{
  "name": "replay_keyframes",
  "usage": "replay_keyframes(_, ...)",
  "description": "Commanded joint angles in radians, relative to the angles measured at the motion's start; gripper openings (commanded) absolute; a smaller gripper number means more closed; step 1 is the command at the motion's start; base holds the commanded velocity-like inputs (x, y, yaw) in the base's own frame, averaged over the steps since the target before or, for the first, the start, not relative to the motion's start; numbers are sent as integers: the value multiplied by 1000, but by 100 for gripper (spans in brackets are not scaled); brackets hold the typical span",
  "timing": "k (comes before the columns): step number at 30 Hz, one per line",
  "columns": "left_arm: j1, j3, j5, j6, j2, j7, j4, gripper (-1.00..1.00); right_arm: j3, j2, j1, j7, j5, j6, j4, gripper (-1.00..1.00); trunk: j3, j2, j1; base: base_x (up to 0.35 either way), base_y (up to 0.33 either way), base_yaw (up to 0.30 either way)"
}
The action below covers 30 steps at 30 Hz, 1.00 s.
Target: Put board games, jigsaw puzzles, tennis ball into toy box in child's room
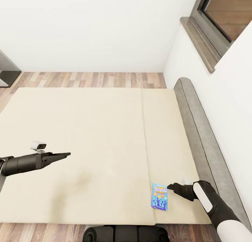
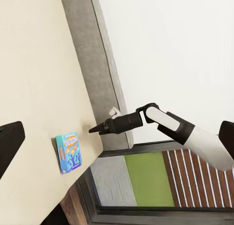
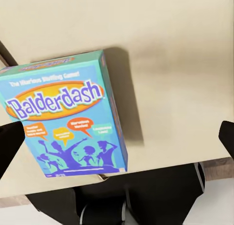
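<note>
The right gripper (image 1: pixel 170 186) hovers just beside the Balderdash board game (image 1: pixel 160 196), fingers spread apart. The game lies flat near the beige mattress's (image 1: pixel 87 137) side edge. The left gripper (image 1: pixel 66 154) looks open.

The head view looks steeply down from the long side of the bed (image 1: pixel 87 137), taking in the whole mattress, the headboard (image 1: pixel 196 123) along its right edge and the far wall. The left wrist view looks from well away across the mattress toward the headboard edge, catching the right gripper (image 2: pixel 92 130) and the board game (image 2: pixel 68 152) near the side edge. The right wrist view hangs close above that same board game (image 3: pixel 68 122). All three share this near corner of the bed.
</note>
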Motion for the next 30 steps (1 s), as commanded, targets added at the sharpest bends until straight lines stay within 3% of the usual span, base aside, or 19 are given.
replay_keyframes(1,0,0,-1,11,0,-4,0,100,-1,0,0,-3,-5,5,-1,100,-3,-2,0,0,0,0)
replay_keyframes(30,0,-3,1,7,-3,-4,-1,100,-1,0,0,-3,-5,4,-1,100,-51,-2,0,0,0,0)
